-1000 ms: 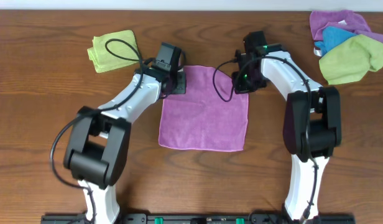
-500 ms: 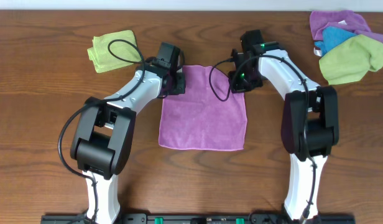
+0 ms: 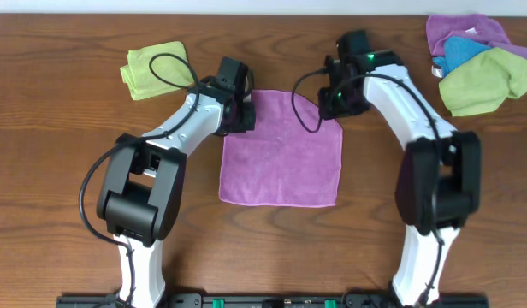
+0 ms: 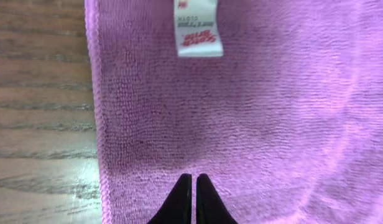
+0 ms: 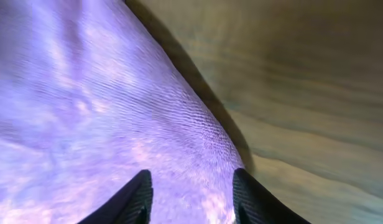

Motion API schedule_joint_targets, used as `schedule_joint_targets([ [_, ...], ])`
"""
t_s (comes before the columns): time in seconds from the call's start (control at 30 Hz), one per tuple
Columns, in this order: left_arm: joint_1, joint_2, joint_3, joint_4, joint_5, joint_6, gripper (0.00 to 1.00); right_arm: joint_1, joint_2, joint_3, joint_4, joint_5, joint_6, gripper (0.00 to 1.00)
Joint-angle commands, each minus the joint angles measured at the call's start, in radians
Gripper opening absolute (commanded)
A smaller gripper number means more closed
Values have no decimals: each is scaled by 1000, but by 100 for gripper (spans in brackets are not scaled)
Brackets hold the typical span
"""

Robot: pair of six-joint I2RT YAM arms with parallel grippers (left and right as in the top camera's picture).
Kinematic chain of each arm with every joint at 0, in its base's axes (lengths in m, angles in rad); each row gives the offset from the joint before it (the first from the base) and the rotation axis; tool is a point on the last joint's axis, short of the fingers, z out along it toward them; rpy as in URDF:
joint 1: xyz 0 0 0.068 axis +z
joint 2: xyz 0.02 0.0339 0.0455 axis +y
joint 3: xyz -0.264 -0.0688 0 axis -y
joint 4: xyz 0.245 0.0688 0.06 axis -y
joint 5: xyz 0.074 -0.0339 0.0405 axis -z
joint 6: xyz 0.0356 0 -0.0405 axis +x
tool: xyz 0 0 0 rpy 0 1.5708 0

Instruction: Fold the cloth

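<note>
— Left wrist view: how are the fingertips [image 4: 183, 200] of the left gripper [image 4: 194, 200] seen?

— They are seen pressed together, tip against tip, over the purple cloth [image 4: 253, 124]. Whether any fabric is pinched between them cannot be told. A white label [image 4: 198, 30] is shown on the cloth ahead of the tips. The cloth's hemmed edge is laid against the bare wooden table [image 4: 39, 93] on the left.

— And the right gripper [image 5: 193, 196]?

— Its fingers [image 5: 135, 194] are held apart, and the cloth is spread beneath and between them. The cloth's edge is seen running diagonally, with bare wood shown beyond it to the right.

— Where is the cloth placed from overhead?

— It is spread out, with its far right corner folded under, at the middle of the table, between the two arms. The left gripper is set at its far left corner and the right gripper at its far right corner.

— What else is shown on the table?

— A folded green cloth [image 3: 155, 70] is placed at the far left. A heap of cloths [image 3: 477, 56], purple, blue and green, is piled at the far right corner. Both are kept well apart from the purple cloth.
</note>
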Motion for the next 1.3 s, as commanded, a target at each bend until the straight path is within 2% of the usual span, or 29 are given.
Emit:
schedule_joint_targets([
  [0.0,1,-4,79,-40,9,48,6,4,-82,31,5,11,11,39],
  [0.1,1,-6,132,-129,9,65,6,7,-121,31,-24,-10,15,32],
  [0.13,1,-9,143,-157,9,64,6,10,-133,31,-40,-23,15,22],
  [0.17,1,-14,149,-183,10,64,6,13,-142,31,-54,-22,15,2],
  [0.37,1,-80,137,-348,31,77,6,42,-167,12,-124,-18,15,2],
  [0.43,0,-113,105,-359,36,84,6,56,-171,-21,-124,-17,21,2],
  [0.6,0,-240,-70,-296,35,93,6,104,-216,-158,-67,6,56,2],
  [0.83,-5,-375,-314,-183,97,85,6,161,-446,-428,56,63,99,2],
  [1.03,-64,-375,-372,-137,90,85,6,190,-566,-691,184,-3,167,2],
  [1.27,-74,-373,-396,-117,0,35,6,218,-566,-808,317,-3,210,2],
])
